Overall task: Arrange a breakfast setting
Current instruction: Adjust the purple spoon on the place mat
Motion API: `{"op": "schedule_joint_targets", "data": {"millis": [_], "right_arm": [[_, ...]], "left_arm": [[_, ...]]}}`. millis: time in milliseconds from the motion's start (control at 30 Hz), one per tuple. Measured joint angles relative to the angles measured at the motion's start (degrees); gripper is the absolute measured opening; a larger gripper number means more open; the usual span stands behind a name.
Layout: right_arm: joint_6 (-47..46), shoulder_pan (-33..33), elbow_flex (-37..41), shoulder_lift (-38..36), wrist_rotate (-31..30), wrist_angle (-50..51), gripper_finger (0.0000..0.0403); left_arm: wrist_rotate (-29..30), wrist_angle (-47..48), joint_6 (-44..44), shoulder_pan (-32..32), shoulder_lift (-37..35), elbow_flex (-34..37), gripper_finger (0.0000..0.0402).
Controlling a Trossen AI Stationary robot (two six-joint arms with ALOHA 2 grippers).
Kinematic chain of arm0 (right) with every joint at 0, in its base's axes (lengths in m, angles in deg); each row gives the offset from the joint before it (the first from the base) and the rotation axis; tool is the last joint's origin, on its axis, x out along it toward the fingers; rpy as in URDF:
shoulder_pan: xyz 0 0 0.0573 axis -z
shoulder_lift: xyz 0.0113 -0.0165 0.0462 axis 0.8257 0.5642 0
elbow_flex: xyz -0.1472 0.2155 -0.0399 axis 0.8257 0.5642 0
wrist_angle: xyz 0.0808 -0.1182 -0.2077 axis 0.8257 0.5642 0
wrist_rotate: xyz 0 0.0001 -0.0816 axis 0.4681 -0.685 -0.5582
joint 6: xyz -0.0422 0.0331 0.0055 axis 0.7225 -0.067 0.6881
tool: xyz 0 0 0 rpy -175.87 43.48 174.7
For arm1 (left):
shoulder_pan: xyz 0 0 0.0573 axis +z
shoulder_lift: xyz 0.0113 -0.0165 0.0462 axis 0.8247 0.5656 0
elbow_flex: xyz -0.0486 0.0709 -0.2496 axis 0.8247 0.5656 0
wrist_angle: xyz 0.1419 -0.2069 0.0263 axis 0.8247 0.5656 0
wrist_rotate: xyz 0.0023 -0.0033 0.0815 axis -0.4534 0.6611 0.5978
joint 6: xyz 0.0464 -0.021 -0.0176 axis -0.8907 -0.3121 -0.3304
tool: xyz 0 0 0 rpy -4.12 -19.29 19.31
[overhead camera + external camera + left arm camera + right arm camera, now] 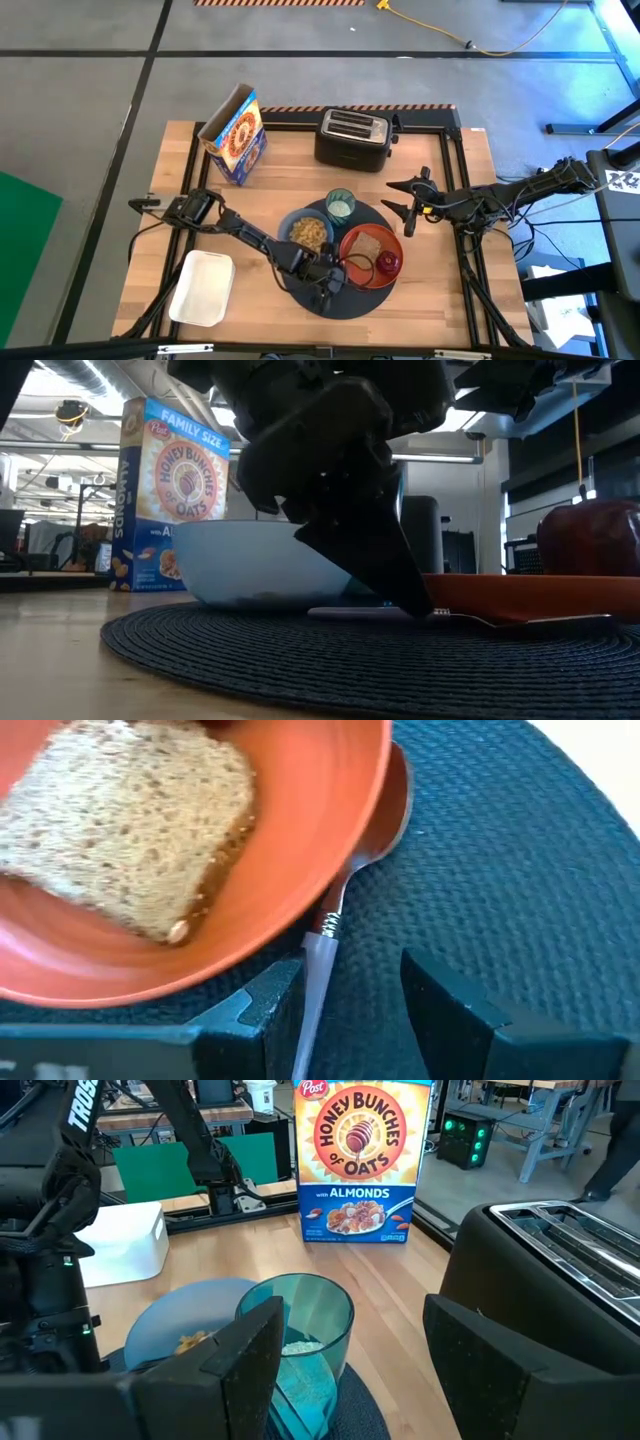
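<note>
**Spoon going down beside the plate, with the bowl of the spoon tucked under the rim**

Starting at the counter's left side, the white tub is sitting near the front left corner and the cereal box is standing toward the back. The left tool is working low over the front of the round dark mat, its fingers parted on either side of the metal spoon's handle. They are standing apart from it, so it looks released, lying flat on the mat.

On the mat, the blue bowl is holding cereal, the greenish glass is standing behind it, and the orange-red plate is carrying the toast slice and the red apple. The spoon's head is lying against or partly beneath the plate's rim.

The right tool is hovering open behind the mat, near the toaster.

The risk now is in lifting away: a finger catching the handle could drag the spoon, nudging the plate and rolling the apple off.
</note>
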Motion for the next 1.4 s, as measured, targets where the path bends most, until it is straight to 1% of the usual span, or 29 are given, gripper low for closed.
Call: {"op": "schedule_joint_targets", "data": {"millis": [300,467,600,900,1000,1100,1233,1333,1400], "right_arm": [[0.04,-0.02,0.00,0.00,0.94,0.00,0.0230],[0.04,0.00,0.00,0.00,1.00,0.00,0.0230],[0.13,0.00,0.00,0.00,1.01,0.00,0.0230],[0.15,-0.01,0.00,0.00,1.01,0.00,0.0230],[0.15,-0.01,0.00,0.00,1.01,0.00,0.0230],[0.15,-0.01,0.00,0.00,1.02,-0.01,0.0230],[0.15,0.00,0.00,0.00,1.03,0.00,0.0230],[0.15,0.00,0.00,0.00,1.03,0.00,0.0230],[0.15,0.00,0.00,0.00,1.03,0.00,0.0230]], "left_arm": [[-0.11,-0.05,0.01,0.16,0.00,0.00,0.0160],[-5.80,0.06,0.72,0.33,0.00,0.00,0.0160],[-7.85,0.83,4.18,-0.59,0.00,-0.04,0.0160],[-7.73,4.11,10.29,-3.02,-0.17,-0.17,0.0160],[-7.54,4.61,10.87,-3.53,-0.17,-0.29,0.0160],[-7.70,7.75,11.01,-3.94,-0.12,-1.80,0.0160],[-7.72,15.96,11.43,-4.31,0.04,-5.32,0.0160],[-4.50,21.84,12.72,-4.74,0.21,-8.39,0.0160],[-2.61,22.78,12.59,-4.95,0.24,-10.12,0.0160]]}}
